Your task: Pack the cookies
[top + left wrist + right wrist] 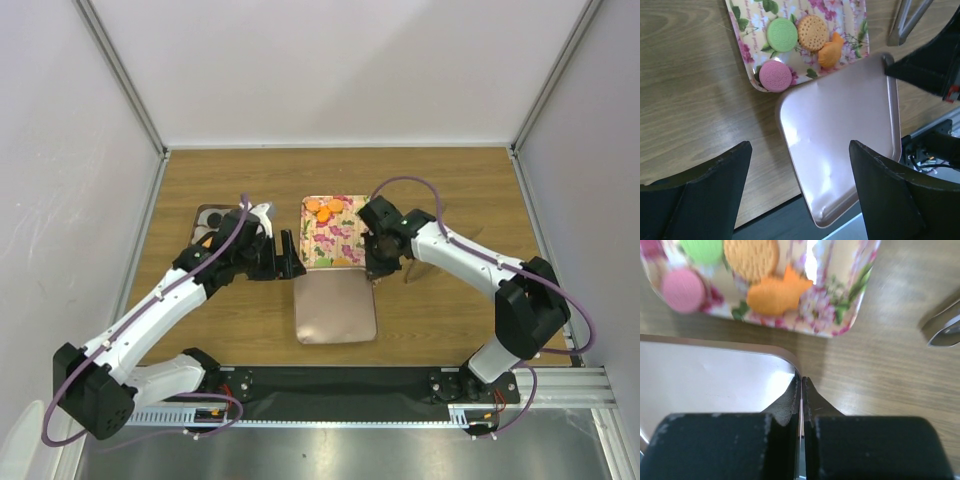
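Observation:
The cookies lie in the floral tray (345, 240): orange ones at its far end (322, 210). At the end by the lid the left wrist view shows a pink one (775, 76), a green one (782, 34), a round orange one (812, 32) and a fish-shaped orange one (831, 52). The plain metal lid (335, 307) is held up just in front of the tray. My right gripper (801, 382) is shut on the lid's far right rim, next to the tray (840, 315). My left gripper (800, 145) is open and empty above the lid's left edge (840, 125).
A dark dish (210, 222) sits at the left under my left arm. A metal tool (942, 330) lies on the wood right of the tray, also in the left wrist view (907, 20). The black base rail (330, 385) runs just in front of the lid's near edge.

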Action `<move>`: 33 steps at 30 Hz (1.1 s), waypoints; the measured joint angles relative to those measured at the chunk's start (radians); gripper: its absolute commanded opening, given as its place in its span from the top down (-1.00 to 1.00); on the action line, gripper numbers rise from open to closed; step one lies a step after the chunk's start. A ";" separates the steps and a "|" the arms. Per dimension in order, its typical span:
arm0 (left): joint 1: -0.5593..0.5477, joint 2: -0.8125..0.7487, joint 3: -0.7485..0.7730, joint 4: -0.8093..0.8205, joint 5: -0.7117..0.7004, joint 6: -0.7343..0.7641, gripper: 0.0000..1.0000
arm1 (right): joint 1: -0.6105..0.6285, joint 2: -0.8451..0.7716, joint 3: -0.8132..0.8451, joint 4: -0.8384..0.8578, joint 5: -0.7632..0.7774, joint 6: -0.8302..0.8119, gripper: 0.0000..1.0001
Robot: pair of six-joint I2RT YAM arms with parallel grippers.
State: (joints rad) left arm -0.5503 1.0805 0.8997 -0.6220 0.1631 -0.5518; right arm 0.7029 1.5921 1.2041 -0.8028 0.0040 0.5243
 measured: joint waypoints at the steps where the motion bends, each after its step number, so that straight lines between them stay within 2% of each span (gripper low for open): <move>1: 0.005 -0.001 -0.002 0.006 0.011 0.000 -0.71 | -0.015 0.000 0.012 -0.002 -0.005 0.000 1.00; 11: 0.045 0.021 -0.004 0.057 0.120 -0.023 -0.71 | -0.084 0.048 0.177 -0.024 -0.048 0.009 1.00; 14: 0.057 0.038 -0.004 0.081 0.159 -0.039 -0.65 | -0.095 0.069 0.211 -0.019 -0.080 0.026 1.00; 22: 0.138 0.055 -0.004 0.180 0.287 -0.130 -0.33 | -0.132 0.083 0.238 0.015 -0.143 0.060 1.00; 23: 0.144 0.059 -0.004 0.194 0.299 -0.139 -0.22 | -0.134 0.083 0.242 0.018 -0.145 0.062 1.00; 31: 0.168 0.096 0.001 0.213 0.357 -0.174 0.23 | -0.137 0.086 0.290 0.033 -0.153 0.069 1.00; 33: 0.174 0.101 0.008 0.212 0.364 -0.175 0.40 | -0.137 0.092 0.302 0.034 -0.154 0.069 1.00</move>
State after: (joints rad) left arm -0.3767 1.1812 0.9081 -0.4103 0.5270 -0.7269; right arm 0.5663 1.6840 1.5063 -0.7685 -0.1501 0.5934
